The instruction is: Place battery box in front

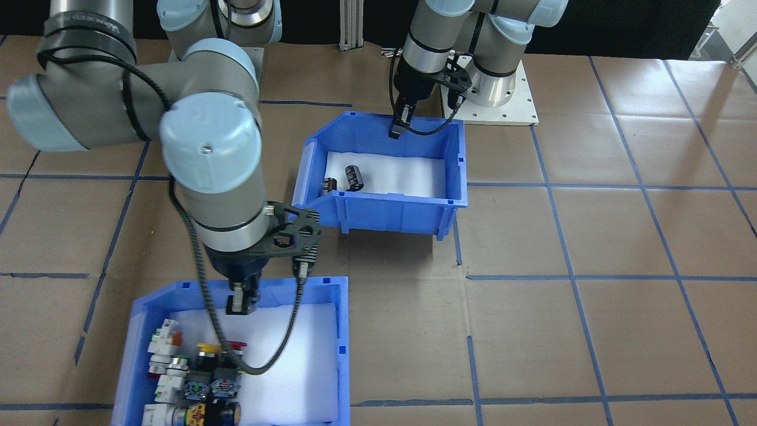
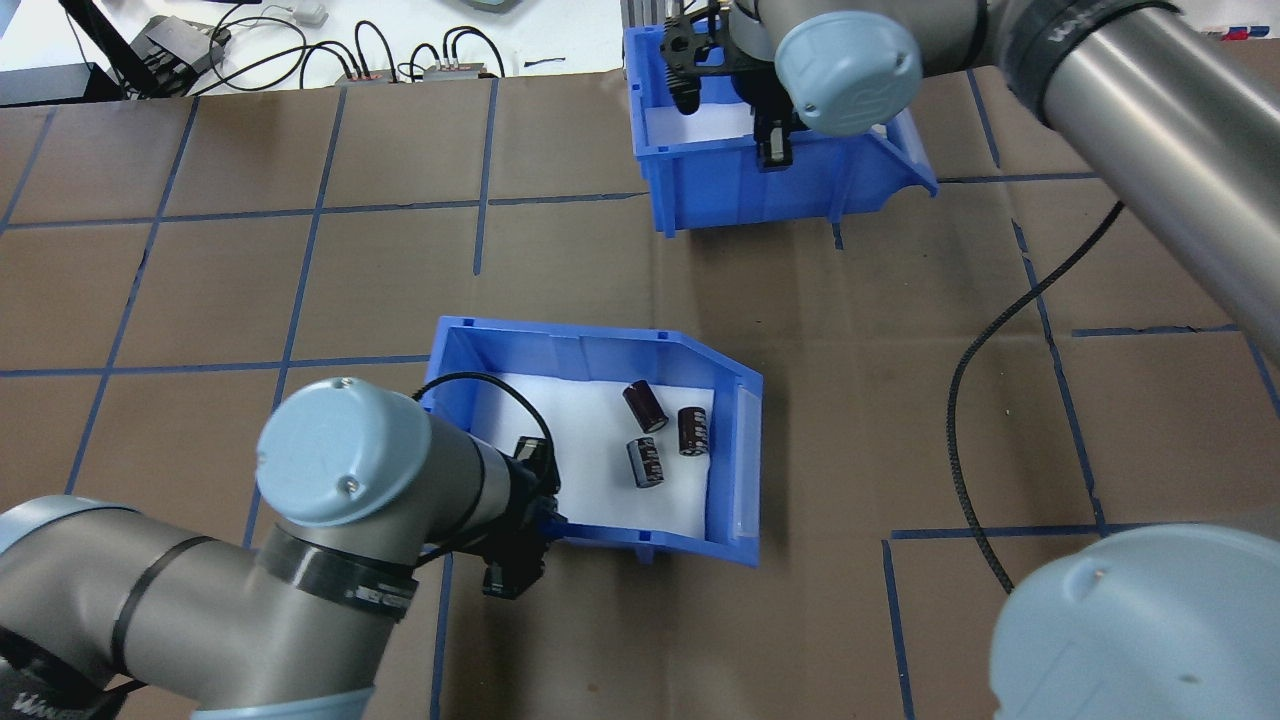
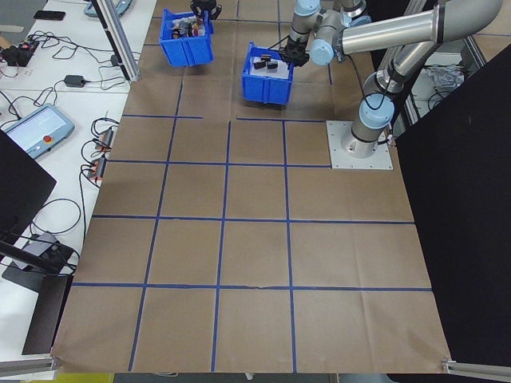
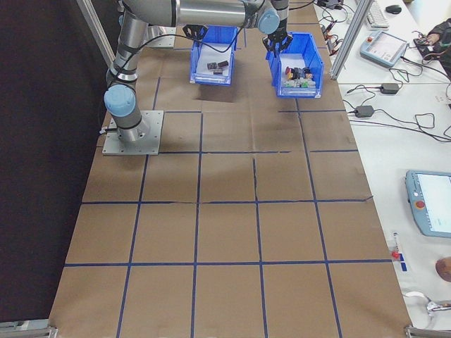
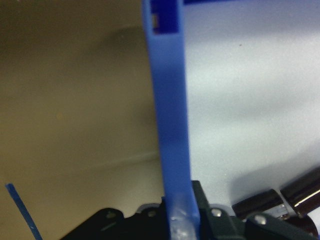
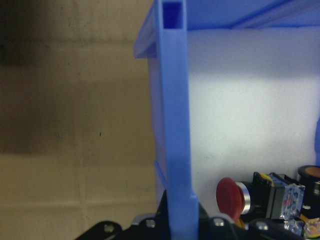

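Observation:
The battery box point(image 1: 390, 214) point(image 2: 590, 346) point(image 3: 267, 89) is a blue bin with a white liner and three dark cells point(image 2: 646, 462) point(image 1: 353, 176) point(image 5: 295, 192). It seems to hang slightly above the table, casting a shadow beneath. My left gripper point(image 1: 396, 127) point(image 2: 525, 545) point(image 5: 180, 220) is shut on its wall point(image 5: 170, 125) on the robot's side. The other blue bin point(image 1: 342, 331) point(image 2: 740, 190) point(image 4: 299, 89) holds colourful push-buttons. My right gripper point(image 1: 241, 302) point(image 2: 772, 150) point(image 6: 180, 220) is shut on that bin's wall point(image 6: 175, 125).
The button bin stands farther from the robot than the battery box, near the table's far edge. The left arm's white base plate point(image 1: 508, 112) sits just behind the battery box. A black cable point(image 2: 975, 400) loops over the paper. Benches with cables and a pendant point(image 3: 36, 132) flank the table.

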